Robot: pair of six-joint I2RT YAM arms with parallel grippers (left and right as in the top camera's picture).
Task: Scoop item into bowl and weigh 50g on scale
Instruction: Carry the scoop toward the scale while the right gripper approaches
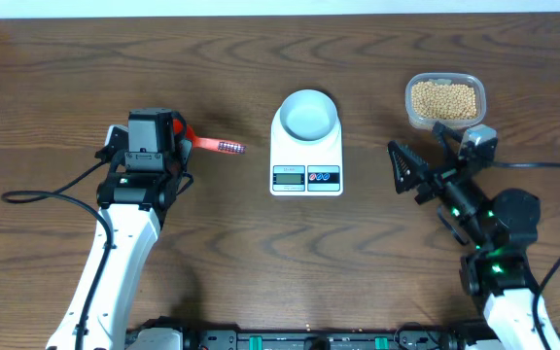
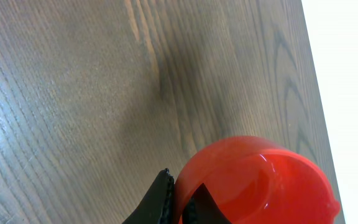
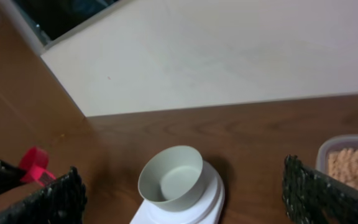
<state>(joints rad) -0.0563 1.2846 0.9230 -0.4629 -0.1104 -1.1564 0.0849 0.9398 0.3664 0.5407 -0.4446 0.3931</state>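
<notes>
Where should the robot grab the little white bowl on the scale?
Probably its thin rim on the right side, coming straight down. The bowl stands upright and empty on the scale, so one finger could slip inside and one outside. The open right gripper is on that side.

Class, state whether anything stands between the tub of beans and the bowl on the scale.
Nothing visible does: only bare table lies between the beans and the bowl; the open right gripper hangs off that line.
</notes>
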